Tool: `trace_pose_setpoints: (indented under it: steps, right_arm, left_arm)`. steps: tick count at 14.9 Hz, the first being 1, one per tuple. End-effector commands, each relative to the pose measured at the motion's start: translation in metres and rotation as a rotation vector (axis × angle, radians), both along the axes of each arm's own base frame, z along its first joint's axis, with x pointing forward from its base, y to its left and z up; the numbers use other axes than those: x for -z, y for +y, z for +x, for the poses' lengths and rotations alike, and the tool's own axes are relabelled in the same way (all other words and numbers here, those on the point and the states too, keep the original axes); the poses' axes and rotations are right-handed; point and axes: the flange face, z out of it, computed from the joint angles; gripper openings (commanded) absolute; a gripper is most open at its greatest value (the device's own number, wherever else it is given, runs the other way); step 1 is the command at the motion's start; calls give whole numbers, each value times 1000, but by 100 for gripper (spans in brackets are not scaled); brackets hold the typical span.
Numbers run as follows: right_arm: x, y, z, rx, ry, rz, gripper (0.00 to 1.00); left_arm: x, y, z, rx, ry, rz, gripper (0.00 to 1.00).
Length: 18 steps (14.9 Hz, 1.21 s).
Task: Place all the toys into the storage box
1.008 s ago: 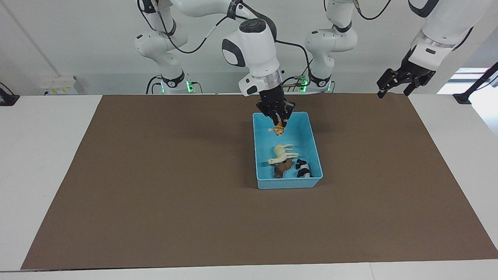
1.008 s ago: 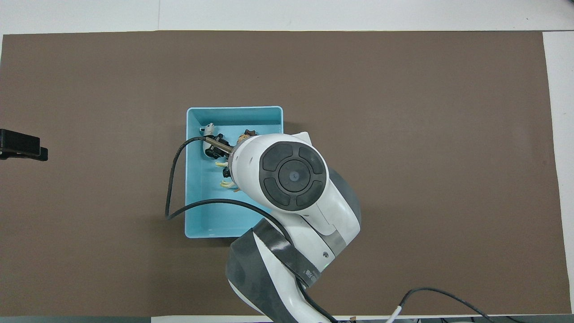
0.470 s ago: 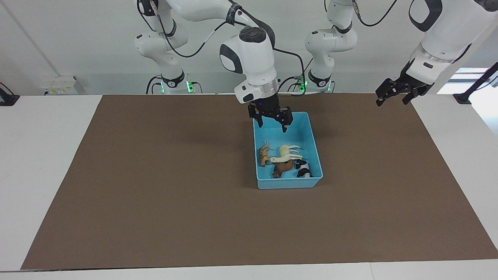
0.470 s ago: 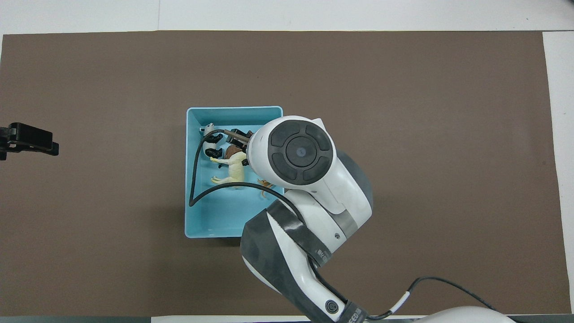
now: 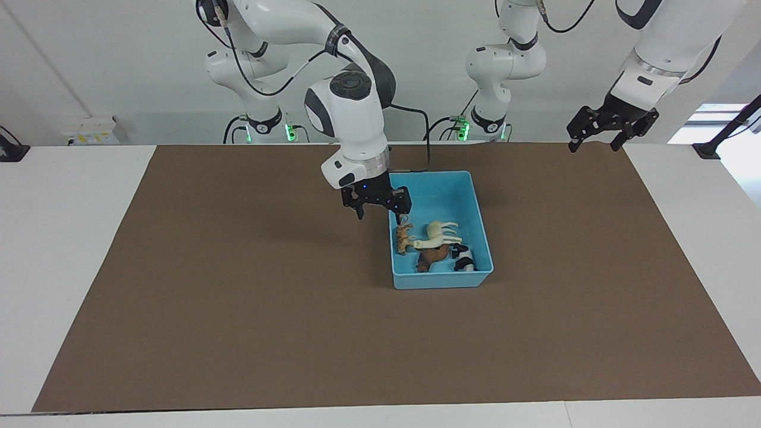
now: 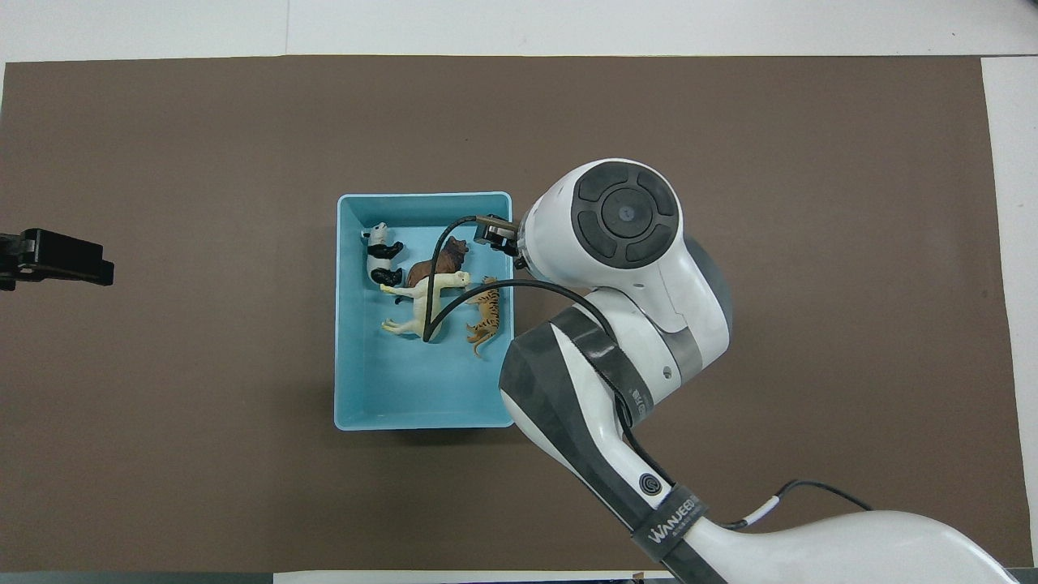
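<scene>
Facing view: right hand [image 5: 377, 209] up in the air over the storage box [image 5: 440, 280] wall toward the right arm's end of the worktop [image 5: 71, 226], fingers spread apart and holding nothing. All four toys down inside the box, in the part farther from the robots: tiger [image 5: 404, 238] by that same wall, horse [image 5: 439, 235] on its side touching the lion [image 5: 432, 258], panda [image 5: 464, 259] beside the lion near the wall toward the left arm's end. Left hand [image 5: 610, 129] waiting high over the edge of the brown mat [image 5: 238, 309] at the left arm's end, fingers released and empty. Overhead view: blue box [image 6: 423, 419] lying on the mat [image 6: 730, 122], panda [image 6: 377, 254] farthest from the robots, lion [image 6: 436, 264] and horse [image 6: 425, 304] overlapping mid-box, tiger [image 6: 485, 311] just beside the horse. Right hand itself mostly hidden under the arm's white wrist, black cable [image 6: 442, 280] looping across the horse. Left hand [image 6: 50, 258] showing only as a dark shape at the frame edge, over the mat, well apart from the box.
</scene>
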Motion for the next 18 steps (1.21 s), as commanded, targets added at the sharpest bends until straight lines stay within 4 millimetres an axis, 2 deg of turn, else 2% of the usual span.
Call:
trace_pose_setpoints:
  steps: [1,3,7,9,11,14,17,18]
  right_arm:
    - [9,-6,-24,-61,38,-46,100]
    - [11,-20,-26,-137,91,-114,100]
    - [-12,-91,9,-228,61,-190,100]
    - [-27,-147,26,-272,49,-198,100]
    - [-48,-202,31,-340,56,-209,100]
    - [-83,-258,21,-375,66,-218,100]
    - [-121,-287,2,-349,61,-214,100]
    - [-134,-291,-7,-335,59,-193,100]
  left_arm:
    - [-2,0,-4,18,-7,4,100]
    - [-1,-3,-5,22,-4,4,100]
    - [2,-6,-5,27,2,5,100]
    - [1,-6,-4,25,1,5,100]
    - [0,-9,-4,33,-2,4,100]
    - [-2,-9,-5,33,-5,4,100]
    - [0,-9,-5,35,-2,4,100]
    - [0,-9,-5,35,-2,4,100]
